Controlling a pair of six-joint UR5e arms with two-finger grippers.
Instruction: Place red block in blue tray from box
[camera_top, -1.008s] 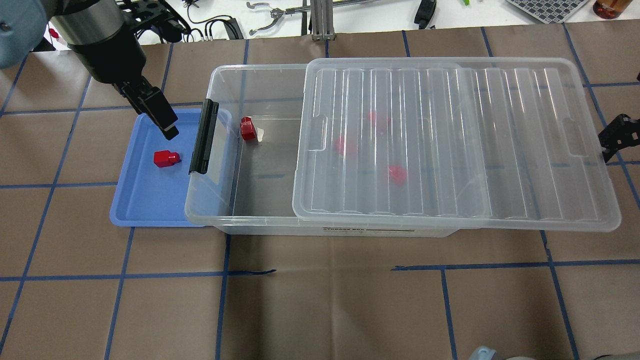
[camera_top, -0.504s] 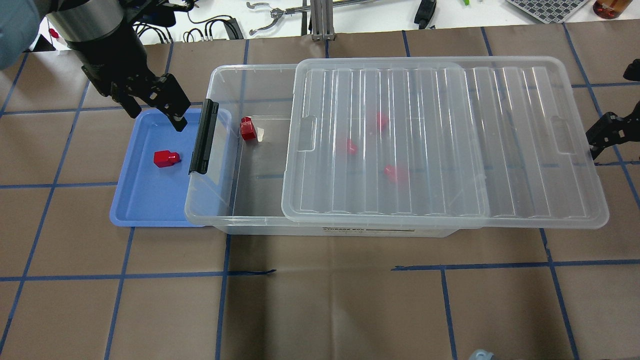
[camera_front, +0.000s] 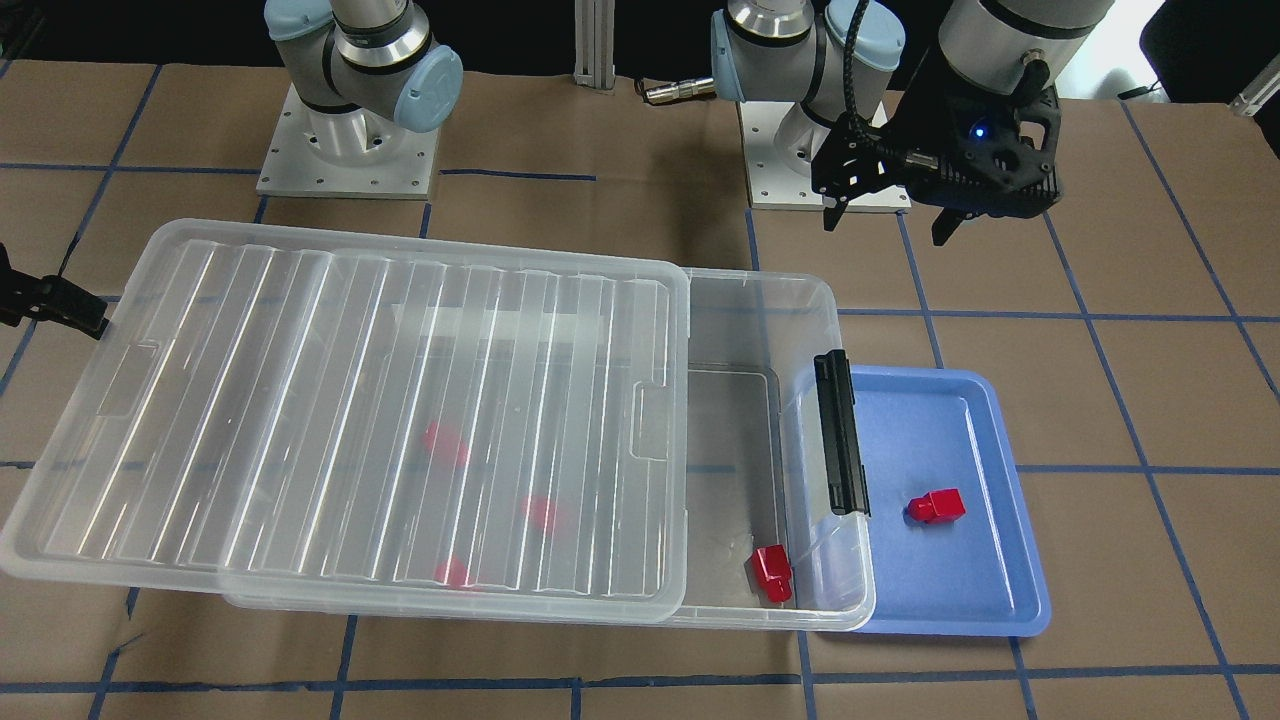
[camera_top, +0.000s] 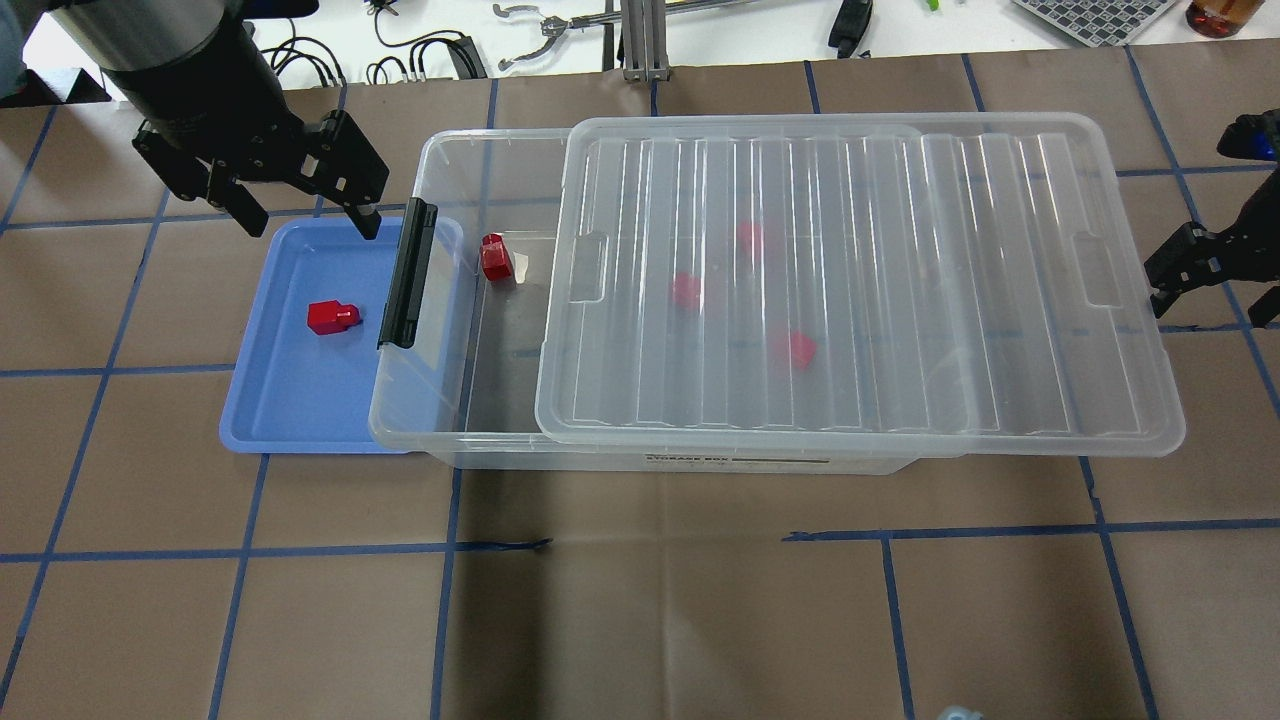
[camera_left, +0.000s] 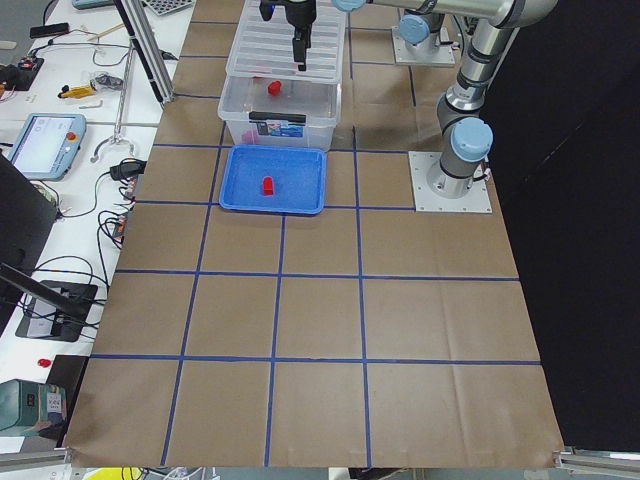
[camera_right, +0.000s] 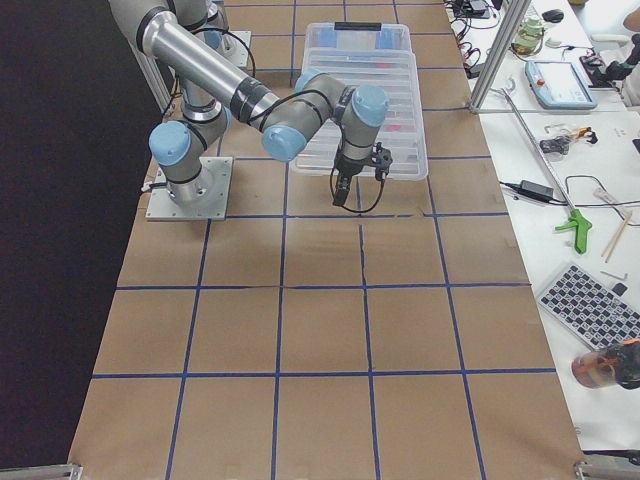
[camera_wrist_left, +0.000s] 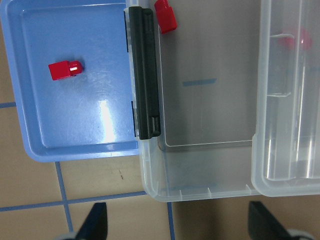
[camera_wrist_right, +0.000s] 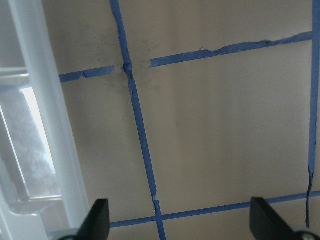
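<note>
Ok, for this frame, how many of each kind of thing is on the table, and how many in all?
Blue tray: 1
Box: 1
Lid: 1
Red blocks: 5 (that one in the tray, one in the box's uncovered end, three seen through the lid)
Total: 8

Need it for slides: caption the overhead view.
Red block lies in blue tray; left claw open and empty.

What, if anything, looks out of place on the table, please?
The lid sits offset along the box, overhanging the end away from the black latch and leaving the latch end uncovered. Nothing looks spilled or damaged.
</note>
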